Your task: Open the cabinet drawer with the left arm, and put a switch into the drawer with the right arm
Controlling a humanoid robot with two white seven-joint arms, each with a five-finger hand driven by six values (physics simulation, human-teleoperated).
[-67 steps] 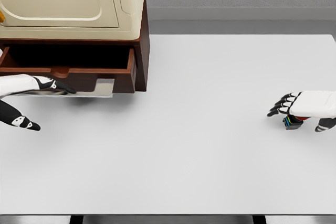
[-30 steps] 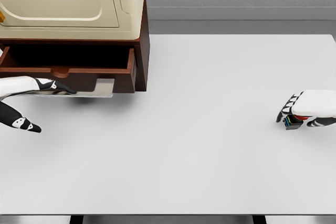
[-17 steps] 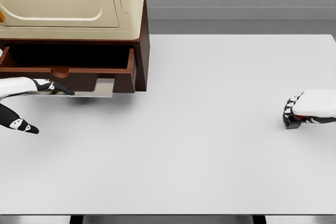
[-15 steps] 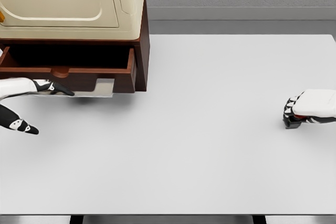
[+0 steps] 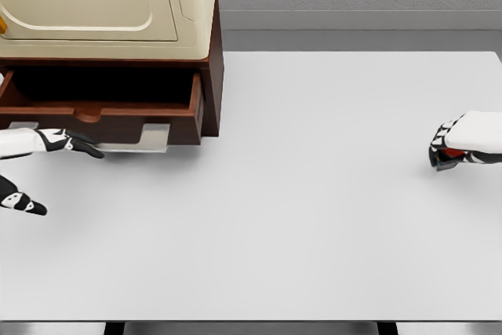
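**Drawer open, switch in the right hand at the counter's right edge**

You are looking down on a wide white counter (image 5: 298,194) that fills most of the view. At its back left corner stands a dark brown wooden cabinet (image 5: 213,60) with a cream, rounded-panel upper body. The cabinet's brown wooden drawer (image 5: 110,107) is pulled out toward you, and its inside shows only as dark shadow. A pale grey plate juts out under the drawer's front.

Your left hand (image 5: 47,147) comes in at the counter's left edge, just in front of the drawer front. Its fingers are spread and hold nothing: one black-tipped finger (image 5: 85,147) points along the underside of the drawer front, and another lies apart, nearer you.

Your right hand (image 5: 459,145) is at the counter's right edge, about midway back, well apart from the cabinet. Its fingers are curled around a small dark switch with a red part (image 5: 445,158), mostly hidden in the grasp.
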